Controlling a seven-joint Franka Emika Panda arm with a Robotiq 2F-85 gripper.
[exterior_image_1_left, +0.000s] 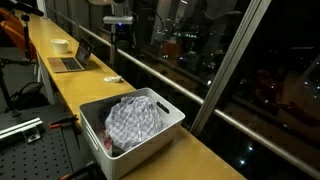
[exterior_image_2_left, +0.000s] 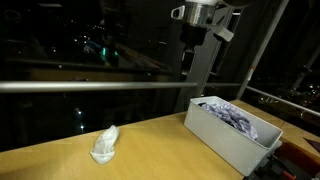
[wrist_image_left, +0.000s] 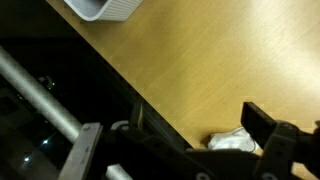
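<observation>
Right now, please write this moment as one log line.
gripper: open, empty | nearest: white cloth on counter | bin: checked cloth inside

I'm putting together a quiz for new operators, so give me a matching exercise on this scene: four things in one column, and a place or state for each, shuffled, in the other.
Things:
1. checkered cloth
2. white rag
3. tool
4. laptop

Places or states:
A. open, raised above the counter, holding nothing
B. lying inside the white basket
C. lid up, on the counter well away from the white basket
D. crumpled on the bare counter, outside the white basket

Pairs: 1-B, 2-D, 3-A, 4-C.
</observation>
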